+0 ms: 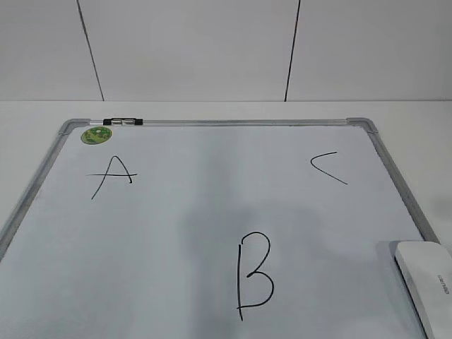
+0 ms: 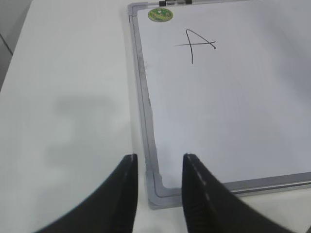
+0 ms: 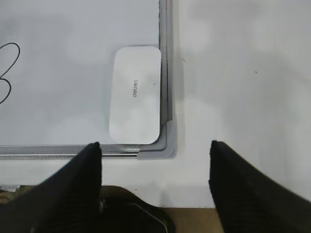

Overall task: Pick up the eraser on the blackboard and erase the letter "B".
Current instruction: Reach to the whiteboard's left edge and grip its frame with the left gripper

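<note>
The right claw (image 3: 154,148) hangs with its fingers spread wide and holding nothing, above the board's near right corner; the eraser (image 3: 135,95) lies flat just ahead of it, on the board (image 3: 58,63) against the frame. The letter B (image 1: 254,275) sits farther left. The left claw (image 2: 159,162), slightly parted and empty, hovers over the board's near left corner, with the table (image 2: 68,97) beside it.

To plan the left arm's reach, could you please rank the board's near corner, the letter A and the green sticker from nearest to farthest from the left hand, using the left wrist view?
From the left hand:
1. Board's near corner, right at the fingertips.
2. Letter A, farther up the board.
3. Green sticker, at the far corner.
</note>
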{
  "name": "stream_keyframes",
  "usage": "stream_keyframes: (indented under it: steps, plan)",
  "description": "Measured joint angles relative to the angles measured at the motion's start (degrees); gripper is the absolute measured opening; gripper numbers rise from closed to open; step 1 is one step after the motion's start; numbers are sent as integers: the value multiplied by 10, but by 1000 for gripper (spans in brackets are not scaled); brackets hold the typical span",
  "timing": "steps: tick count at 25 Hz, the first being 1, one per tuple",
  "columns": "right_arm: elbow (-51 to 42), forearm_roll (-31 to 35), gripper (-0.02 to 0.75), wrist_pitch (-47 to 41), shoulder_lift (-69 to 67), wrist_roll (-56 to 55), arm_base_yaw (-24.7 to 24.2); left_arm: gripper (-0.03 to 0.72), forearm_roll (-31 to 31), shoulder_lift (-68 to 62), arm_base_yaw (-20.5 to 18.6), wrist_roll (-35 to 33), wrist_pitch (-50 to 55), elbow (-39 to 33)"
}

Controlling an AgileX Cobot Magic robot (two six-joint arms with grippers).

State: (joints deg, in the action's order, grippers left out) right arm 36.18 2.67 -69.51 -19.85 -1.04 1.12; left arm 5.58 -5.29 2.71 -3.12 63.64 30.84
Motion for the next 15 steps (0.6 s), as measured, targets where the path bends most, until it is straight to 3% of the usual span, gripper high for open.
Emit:
stream_keyframes:
  steps: [15]
  plan:
    - [89,29,532,-22,-247,-11,0,238,2,-384,0,27,81,185]
